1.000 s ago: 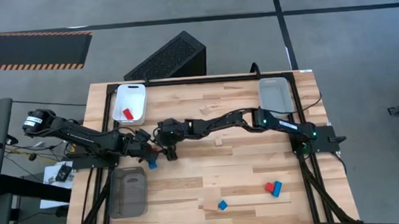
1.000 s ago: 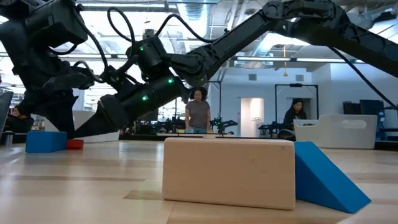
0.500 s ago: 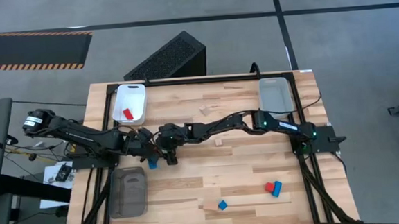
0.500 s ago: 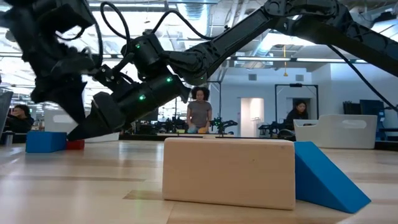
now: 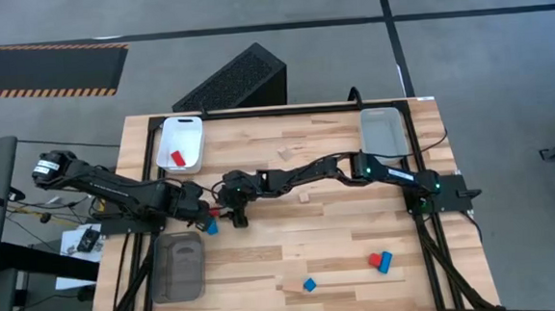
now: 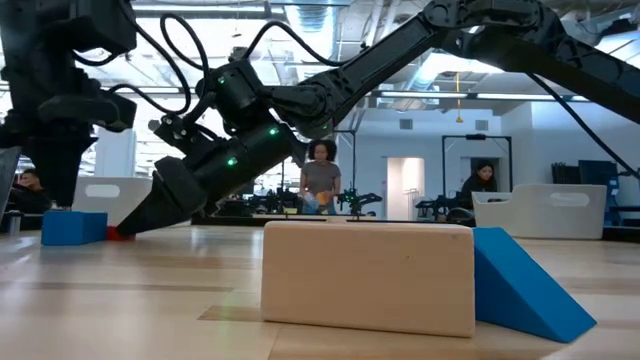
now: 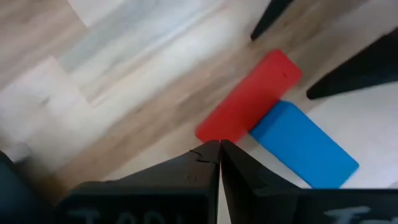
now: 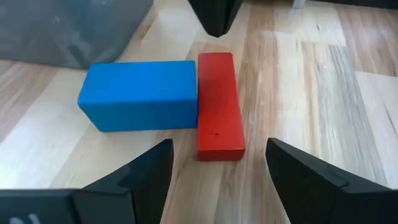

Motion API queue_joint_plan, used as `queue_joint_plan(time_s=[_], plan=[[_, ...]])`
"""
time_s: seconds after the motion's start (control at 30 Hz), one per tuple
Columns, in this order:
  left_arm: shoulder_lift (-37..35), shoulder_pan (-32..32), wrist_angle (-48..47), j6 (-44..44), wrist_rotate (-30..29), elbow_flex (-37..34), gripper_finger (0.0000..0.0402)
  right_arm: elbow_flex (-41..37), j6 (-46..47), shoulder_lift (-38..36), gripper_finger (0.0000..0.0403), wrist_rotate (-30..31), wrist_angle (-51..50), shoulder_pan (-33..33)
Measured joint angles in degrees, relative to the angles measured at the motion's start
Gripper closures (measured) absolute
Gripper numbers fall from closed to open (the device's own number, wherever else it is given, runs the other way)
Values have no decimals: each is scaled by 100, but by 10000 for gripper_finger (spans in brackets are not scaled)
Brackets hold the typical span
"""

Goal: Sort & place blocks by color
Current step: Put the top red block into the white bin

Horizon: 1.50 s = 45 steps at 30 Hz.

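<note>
A flat red block [image 8: 219, 106] and a blue block [image 8: 140, 94] lie side by side, touching, on the table's left part, just beyond the grey tray [image 5: 178, 268]. My right gripper [image 8: 217, 171] is open and low, slanting down from the table's right. Its fingers stand either side of the red block's near end without touching it. My left gripper [image 7: 219, 152] is shut and points almost straight down over the red block's [image 7: 249, 99] other end, apart from it. In the low view the blue block [image 6: 72, 227] and the red block [image 6: 116, 233] rest flat on the table.
A white tray [image 5: 181, 132] at the far left holds a red block [image 5: 177, 158]. A clear tray [image 5: 382, 130] stands at the far right. Loose wood blocks [image 5: 304, 197], a red-and-blue pair [image 5: 379, 260] and a blue block [image 5: 310, 285] lie on the table.
My left gripper, still shut, has risen off the table by the two blocks and tipped to point more steeply down, drawing a little toward the table's left edge. The red and blue blocks have stayed where they were.
</note>
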Motion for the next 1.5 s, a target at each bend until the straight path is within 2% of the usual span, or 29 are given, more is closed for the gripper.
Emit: queue_joint_plan(time_s=[0.37,0.63,1.0,1.2,1.5], plan=[[2,-129,72,-519,-8,-470,402,0,-28,0,123,-1,-32,0],[2,-129,533,-308,-80,-573,402,0,-98,0,123,-3,-44,0],[2,-129,560,-176,-339,-573,402,0,-216,0,124,-10,-133,-9],[2,-129,805,21,-411,-573,402,0,-214,0,154,-34,-188,-42],[4,-127,1092,294,-469,-573,402,0,-194,-2,230,-41,-260,-115]])
